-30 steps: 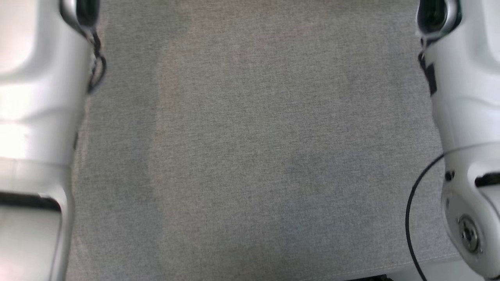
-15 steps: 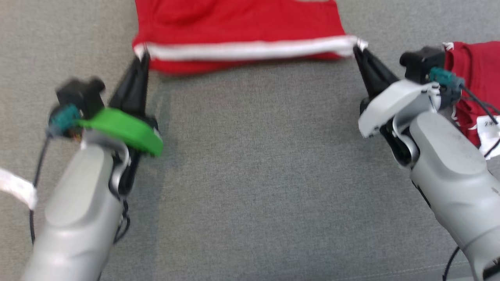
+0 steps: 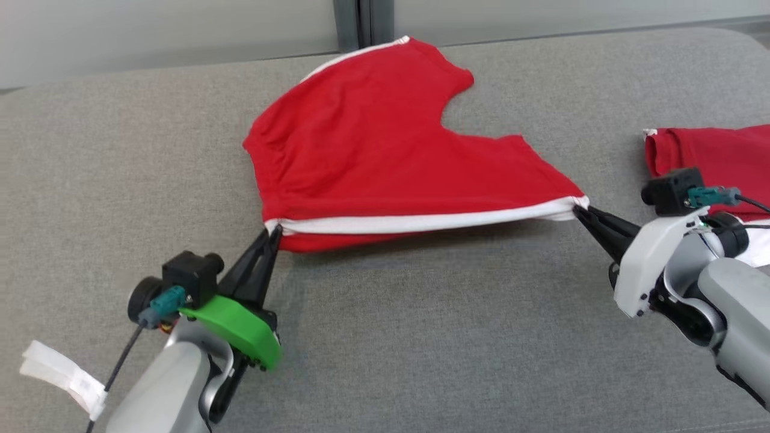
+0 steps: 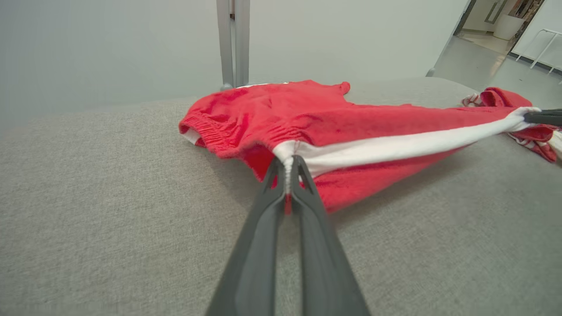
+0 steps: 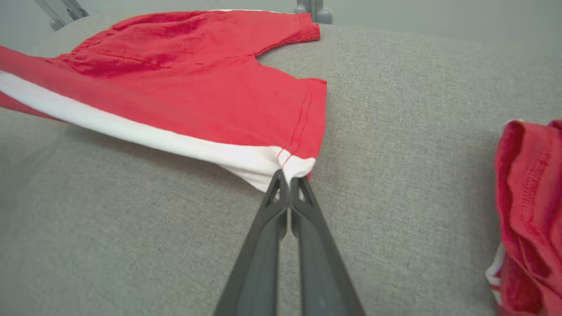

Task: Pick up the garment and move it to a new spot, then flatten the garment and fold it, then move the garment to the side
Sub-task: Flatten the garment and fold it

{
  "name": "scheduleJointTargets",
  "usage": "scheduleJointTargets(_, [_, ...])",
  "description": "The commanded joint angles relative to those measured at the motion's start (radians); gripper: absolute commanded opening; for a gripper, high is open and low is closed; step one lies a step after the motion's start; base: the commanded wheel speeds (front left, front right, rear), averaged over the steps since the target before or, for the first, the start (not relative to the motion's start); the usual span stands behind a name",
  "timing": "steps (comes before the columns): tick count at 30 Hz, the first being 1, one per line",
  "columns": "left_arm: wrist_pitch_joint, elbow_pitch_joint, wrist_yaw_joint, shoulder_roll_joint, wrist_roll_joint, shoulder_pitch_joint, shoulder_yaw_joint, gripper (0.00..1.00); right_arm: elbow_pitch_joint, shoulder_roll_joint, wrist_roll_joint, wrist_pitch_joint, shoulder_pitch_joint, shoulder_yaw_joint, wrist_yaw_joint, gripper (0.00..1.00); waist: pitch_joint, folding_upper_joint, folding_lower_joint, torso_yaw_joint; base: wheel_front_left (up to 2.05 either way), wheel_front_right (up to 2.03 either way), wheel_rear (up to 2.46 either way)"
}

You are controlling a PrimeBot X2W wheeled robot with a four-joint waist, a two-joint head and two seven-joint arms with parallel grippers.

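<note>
The garment [image 3: 373,156] is a pair of red shorts with a white side stripe, spread on the grey cushion [image 3: 421,337]. Its near striped edge is lifted and pulled taut between both grippers. My left gripper [image 3: 274,231] is shut on the waistband corner, seen close up in the left wrist view [image 4: 287,164] with the garment [image 4: 351,123]. My right gripper [image 3: 579,209] is shut on the leg-hem corner, and the right wrist view shows its tips [image 5: 287,175] pinching the white stripe of the garment [image 5: 197,87].
A second red garment [image 3: 710,159] lies bunched at the right, close behind my right wrist, also in the right wrist view [image 5: 531,210]. A white tag [image 3: 60,376] hangs by my left arm. A pale wall and a grey post [image 3: 361,24] stand behind the cushion.
The head camera has tilted up, from bare cushion between pale arms to the whole garment. Both grippers stay shut on the striped edge's corners.
</note>
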Motion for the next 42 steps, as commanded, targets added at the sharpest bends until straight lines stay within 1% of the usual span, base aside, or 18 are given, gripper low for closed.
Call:
scheduleJointTargets(1, [-0.005,-0.009,-0.001,0.01,-0.015,0.043,-0.02,0.0,-0.029,-0.032,0.026,0.018,0.032,0.018,-0.002,0.0,-0.073,0.0,0.0001,0.022,0.0,0.0,0.0])
scheduleJointTargets(6, [0.009,-0.053,-0.001,0.035,-0.038,0.14,-0.092,0.0,-0.124,-0.137,0.105,0.087,0.106,0.069,-0.002,0.0,-0.132,0.0,0.0001,0.034,0.0,0.0,0.0])
scheduleJointTargets(9, [0.026,-0.102,-0.001,0.058,-0.055,0.207,-0.124,0.0,-0.207,-0.199,0.174,0.139,0.158,0.089,-0.002,0.0,-0.155,0.0,0.0001,0.043,0.0,0.0,0.0])
scheduleJointTargets(12, [0.035,-0.153,-0.001,0.09,-0.065,0.262,-0.14,0.0,-0.279,-0.268,0.216,0.179,0.212,0.102,-0.002,0.0,-0.171,0.0,0.0001,0.053,0.0,0.0,0.0])
scheduleJointTargets(14, [0.039,-0.191,0.008,0.106,-0.077,0.299,-0.139,0.0,-0.322,-0.308,0.252,0.217,0.253,0.108,-0.002,0.0,-0.179,0.0,0.0001,0.058,0.0,0.0,0.0])
scheduleJointTargets(18, [0.067,-0.286,0.013,0.145,-0.098,0.348,-0.139,0.0,-0.397,-0.379,0.296,0.253,0.305,0.076,-0.002,0.0,-0.174,0.0,0.0001,0.072,0.0,0.0,0.0])
scheduleJointTargets(20, [0.079,-0.318,0.019,0.16,-0.093,0.341,-0.136,0.0,-0.411,-0.393,0.29,0.245,0.307,0.051,-0.002,0.0,-0.169,0.0,0.0001,0.081,0.0,0.0,0.0])
scheduleJointTargets(23, [0.091,-0.35,0.036,0.168,-0.085,0.301,-0.118,0.0,-0.408,-0.392,0.248,0.237,0.274,0.005,-0.002,0.0,-0.16,0.0,0.0001,0.096,0.0,0.0,0.0])
scheduleJointTargets(25, [0.097,-0.363,0.043,0.163,-0.091,0.277,-0.107,0.0,-0.406,-0.375,0.216,0.248,0.246,-0.018,-0.002,0.0,-0.152,0.0,0.0001,0.104,0.0,0.0,0.0])
scheduleJointTargets(29, [0.118,-0.369,0.051,0.142,-0.099,0.216,-0.095,0.0,-0.402,-0.338,0.153,0.298,0.166,-0.055,-0.002,0.0,-0.117,0.0,0.0001,0.124,0.0,0.0,0.0])
scheduleJointTargets(32, [0.133,-0.355,0.045,0.123,-0.08,0.153,-0.104,0.0,-0.379,-0.307,0.118,0.345,0.09,-0.085,-0.002,0.0,-0.071,0.0,0.0001,0.147,0.0,0.0,0.0])
scheduleJointTargets(38, [0.138,-0.283,0.031,0.076,-0.061,0.026,-0.12,0.0,-0.327,-0.252,0.024,0.434,-0.101,-0.074,-0.002,0.0,0.024,0.0,0.0001,0.176,0.0,0.0,0.0])
scheduleJointTargets(42, [0.119,-0.223,0.024,0.04,-0.051,-0.05,-0.13,0.0,-0.266,-0.213,-0.007,0.471,-0.224,-0.047,-0.002,0.0,0.083,0.0,0.0001,0.201,0.0,0.0,0.0])
